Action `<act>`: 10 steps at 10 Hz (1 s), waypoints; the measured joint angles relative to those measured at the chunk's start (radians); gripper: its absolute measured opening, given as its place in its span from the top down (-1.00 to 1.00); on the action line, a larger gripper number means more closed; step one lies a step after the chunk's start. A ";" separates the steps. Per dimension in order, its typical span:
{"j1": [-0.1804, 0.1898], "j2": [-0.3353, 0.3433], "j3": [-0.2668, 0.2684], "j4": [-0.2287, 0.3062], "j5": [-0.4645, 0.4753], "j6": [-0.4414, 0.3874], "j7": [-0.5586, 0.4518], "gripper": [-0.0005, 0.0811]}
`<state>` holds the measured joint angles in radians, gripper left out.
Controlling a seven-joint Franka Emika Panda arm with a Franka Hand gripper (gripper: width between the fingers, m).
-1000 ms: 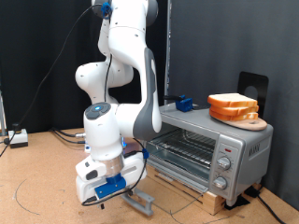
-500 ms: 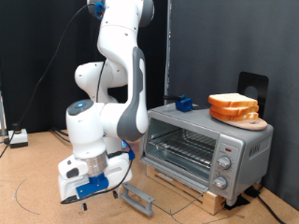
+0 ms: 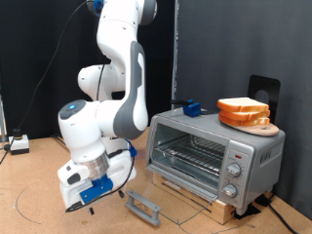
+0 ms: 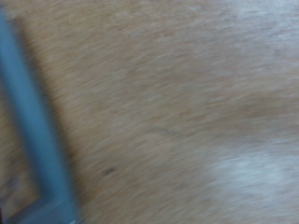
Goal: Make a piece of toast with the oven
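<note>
The silver toaster oven (image 3: 210,156) stands at the exterior view's right with its glass door folded down flat; the grey bar handle (image 3: 142,207) lies near the floor and the wire rack (image 3: 187,153) shows inside with nothing on it. No single slice of toast shows apart from the stack on the oven in either view. My gripper (image 3: 86,195), with black fingers, hangs low over the wooden table, to the exterior view's left of the door handle and apart from it. Nothing shows between its fingers. The wrist view is blurred: wood surface and a grey-blue bar (image 4: 37,131) along one edge, with no fingers in it.
A stack of bread slices (image 3: 243,110) sits on a round wooden board on top of the oven. A small blue object (image 3: 192,107) lies on the oven's far top edge. Cables (image 3: 19,146) lie at the exterior view's left.
My arm has swung towards the exterior view's left, carrying the gripper away from the door handle. The oven door lies open throughout.
</note>
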<state>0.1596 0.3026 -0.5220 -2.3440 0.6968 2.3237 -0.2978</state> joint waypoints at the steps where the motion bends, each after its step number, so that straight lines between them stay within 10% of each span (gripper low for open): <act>1: -0.030 -0.027 -0.006 0.018 -0.005 -0.124 -0.053 -1.00; 5: -0.088 -0.114 -0.058 0.074 -0.083 -0.418 -0.074 -1.00; 10: -0.107 -0.248 -0.100 0.075 -0.179 -0.552 -0.055 -1.00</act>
<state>0.0524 0.0548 -0.6217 -2.2686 0.5181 1.7720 -0.3524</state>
